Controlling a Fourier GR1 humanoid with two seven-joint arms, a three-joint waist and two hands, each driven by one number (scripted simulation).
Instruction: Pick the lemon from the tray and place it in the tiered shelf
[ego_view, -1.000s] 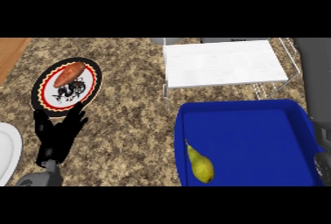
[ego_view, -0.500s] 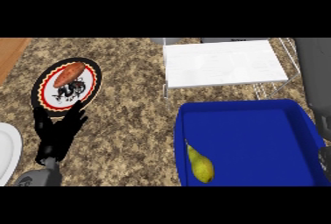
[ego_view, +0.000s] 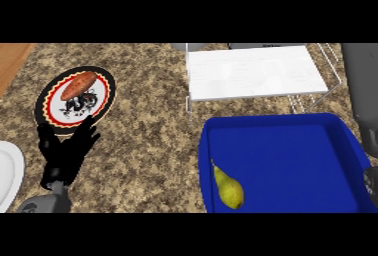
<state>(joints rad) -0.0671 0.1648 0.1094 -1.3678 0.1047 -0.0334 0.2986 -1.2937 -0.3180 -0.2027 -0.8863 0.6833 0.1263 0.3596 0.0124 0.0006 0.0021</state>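
Black left hand rests open near the plate, fingers straight, holding nothing.

Speckled stone counter, glossy plastic tray, metal-wire shelf

One tray, one pear, one tiered shelf, two plates.
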